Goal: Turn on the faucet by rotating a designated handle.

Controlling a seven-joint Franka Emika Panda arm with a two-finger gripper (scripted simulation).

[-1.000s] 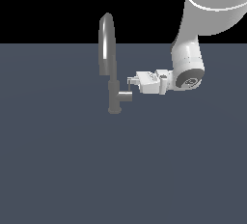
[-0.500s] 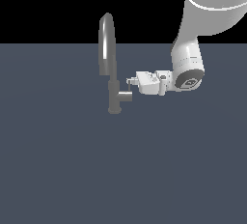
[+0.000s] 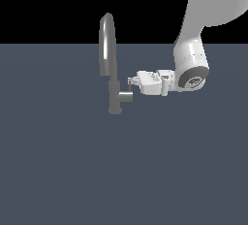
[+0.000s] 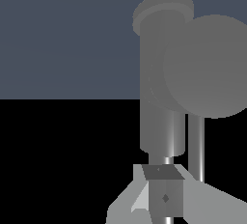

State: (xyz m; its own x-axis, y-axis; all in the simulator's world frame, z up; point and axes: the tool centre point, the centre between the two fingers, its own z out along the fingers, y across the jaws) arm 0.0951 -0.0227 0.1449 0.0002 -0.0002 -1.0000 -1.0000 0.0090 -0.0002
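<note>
The wrist view looks closely at the faucet (image 4: 161,107), its grey column filling much of the frame. The handle (image 4: 207,68) faces the camera as a large round end, a thin rod running from it. The end effector (image 4: 161,194) shows pale fingers (image 4: 140,203) beside a dark pad, close against the column.

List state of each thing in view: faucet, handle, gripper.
faucet: upright on the surface, no water visible.
handle: juts sideways from the column toward the arm, thin lever at its end.
gripper: horizontal, at the lever; whether the fingers grip it can't be told.
</note>
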